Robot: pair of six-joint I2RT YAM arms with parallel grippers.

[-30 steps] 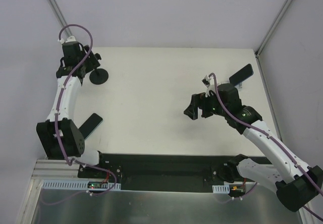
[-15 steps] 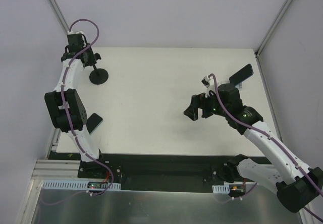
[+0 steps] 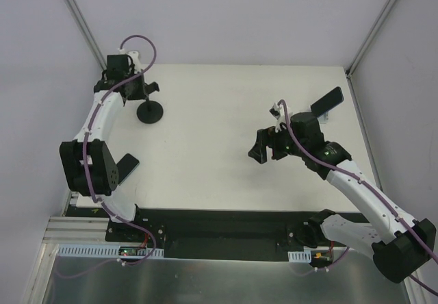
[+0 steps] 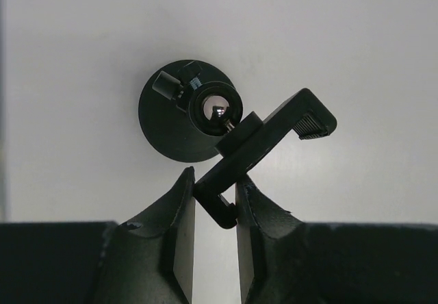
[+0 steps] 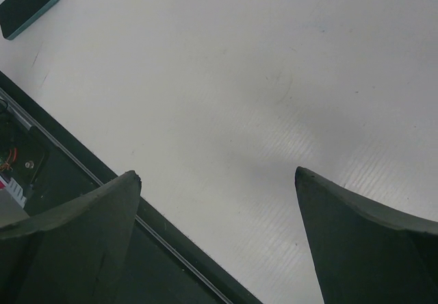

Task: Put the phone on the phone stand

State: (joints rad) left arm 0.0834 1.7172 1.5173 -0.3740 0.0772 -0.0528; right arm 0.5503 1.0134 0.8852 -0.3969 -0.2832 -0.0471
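Note:
A slim black phone (image 3: 327,101) leans tilted on the small silver-white phone stand (image 3: 326,117) at the far right of the table. A second dark phone (image 3: 124,168) lies flat near the left edge; it also shows in the right wrist view (image 5: 27,3), with a teal rim. My right gripper (image 3: 265,153) is open and empty over the middle right of the table, left of the silver stand; its jaws (image 5: 215,174) stand wide apart. My left gripper (image 3: 140,90) is shut on the clamp arm (image 4: 263,136) of a black pole stand, its fingers (image 4: 179,201) pinching the clamp's lower end.
The black pole stand's round base (image 3: 150,112) is at the far left of the table, also seen from above in the left wrist view (image 4: 171,122). A black rail (image 3: 219,225) runs along the near table edge. White walls enclose the table on three sides.
My left gripper has moved right and nearer, carrying the black pole stand with it; its round base has shifted right. The right arm has hardly moved.

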